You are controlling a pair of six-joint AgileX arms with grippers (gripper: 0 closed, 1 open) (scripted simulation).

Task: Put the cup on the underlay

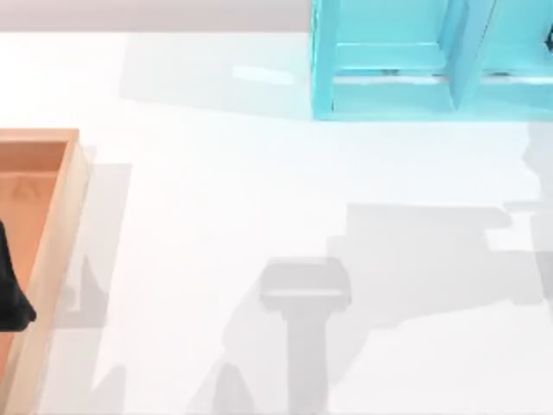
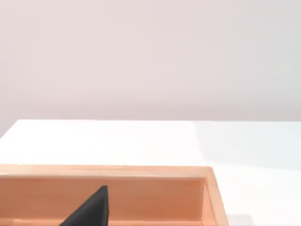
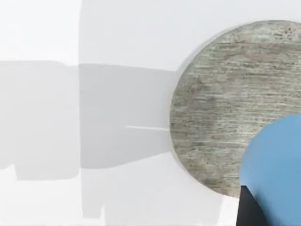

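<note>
White bench, seen from above, with broad grey shadows across its near half. At the top view's left edge sits our wooden tray, light orange-brown with raised walls; a dark piece of our left hand hangs over its floor, and we cannot tell whether that hand is open or closed. The left wrist view looks along the same tray, with its far wall and one corner in sight, a black wedge of the left hand poking up from inside the tray and bare bench beyond it up to a plain pale wall. At the far right of the top view stands a turquoise shelf unit with upright dividers, set against the back edge of the bench. In the right wrist view we look down on a round grey underlay with a wood-grain texture, lying flat on the bench. The blue cup fills the corner of that view, overlapping the edge of the underlay; whether it touches the underlay or hangs above it we cannot tell. A dark finger of our right hand lies against the cup's side, so the right hand appears to be gripping the cup.
</note>
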